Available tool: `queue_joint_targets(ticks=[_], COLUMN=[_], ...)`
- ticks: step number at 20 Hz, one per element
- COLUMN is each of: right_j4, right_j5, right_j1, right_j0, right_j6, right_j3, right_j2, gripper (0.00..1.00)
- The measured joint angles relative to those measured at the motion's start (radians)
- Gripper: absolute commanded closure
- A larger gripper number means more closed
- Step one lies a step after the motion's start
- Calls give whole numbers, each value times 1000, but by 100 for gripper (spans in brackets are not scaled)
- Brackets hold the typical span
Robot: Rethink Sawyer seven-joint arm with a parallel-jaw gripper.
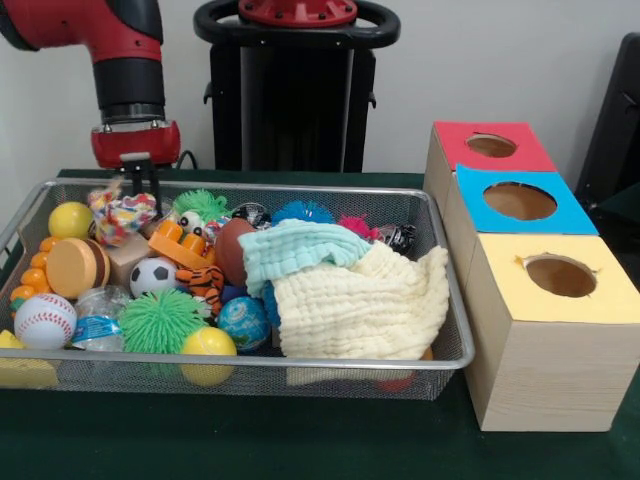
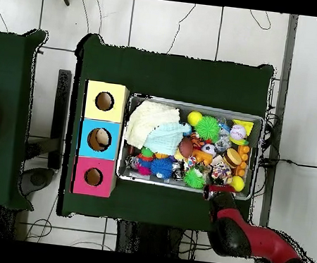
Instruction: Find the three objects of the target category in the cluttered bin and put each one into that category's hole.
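silver wire mesh forms the bin (image 1: 450, 300), a shallow basket on the dark green table (image 1: 300, 440), with bare cloth along its front and a narrow gap between its end wall and the three wooden boxes (image 1: 545, 340) beside it. each box has a coloured top with a round hole: red (image 1: 491, 146), blue (image 1: 520, 201) and yellow (image 1: 561, 276); in the overhead view something pale sits in the blue hole.

the bin is packed. a cream muslin cloth (image 1: 360, 305) and a mint cloth (image 1: 295, 250) on top of it cover the half nearer the boxes, hanging to the front rim. the other half is crowded with small toys: a baseball (image 1: 44, 320), a green spiky ball (image 1: 160, 322), a yellow ball (image 1: 208, 343) against the front wall, a soccer ball (image 1: 153, 275), a toy tiger (image 1: 205, 283), a wooden disc (image 1: 75, 268) and a string of orange beads (image 1: 30, 278) along the end wall. little free room shows between them.

the red and black arm (image 1: 125, 60) comes down at the back corner farthest from the boxes. its gripper (image 1: 140, 190) is just above or touching a multicoloured crinkled packet near the back rim; i cannot tell how wide it stands, nor whether it has hold of the packet.
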Motion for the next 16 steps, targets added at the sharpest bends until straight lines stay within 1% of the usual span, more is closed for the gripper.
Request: queue_joint_targets(ticks=[5,9,14,16], right_j4=[0,0,0,0], right_j5=[-16,-70,-132,-141], right_j1=[31,57,65,65], right_j0=[-49,-76,-70,-64], right_j6=[0,0,0,0], right_j3=[51,93,125,130], right_j2=[78,129,146,147], gripper=[100,100,100,100])
